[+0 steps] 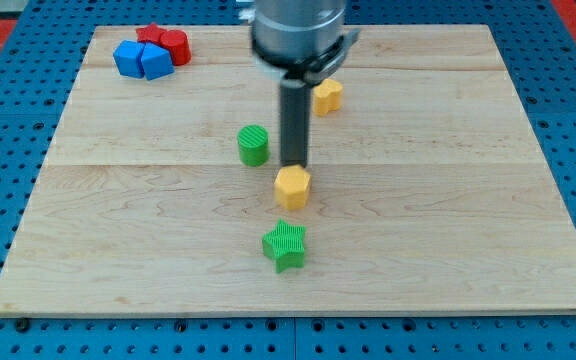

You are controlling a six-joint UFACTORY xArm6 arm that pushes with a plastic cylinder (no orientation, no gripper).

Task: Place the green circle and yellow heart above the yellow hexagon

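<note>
- My tip [295,165] stands near the middle of the wooden surface [448,230], just at the top edge of the yellow hexagon [292,187]; whether it touches the block I cannot tell.
- There are no jaws on this tool, only a straight dark rod, so nothing is clamped or held.
- The green circle [253,145] sits just to the view's left of the rod, a little above the yellow hexagon and apart from it.
- The yellow heart [327,96] lies toward the view's top, to the right of the rod and partly hidden behind the arm's grey body [298,35].
- The rod itself stands between the green circle and the yellow heart, directly over the hexagon's upper side.
- A green star [285,246] lies below the yellow hexagon, near it but not touching.
- In the view's top left corner, well apart from the rest, two blue blocks [141,60] and two red blocks [165,43] are bunched together, touching; their shapes are hard to make out.
</note>
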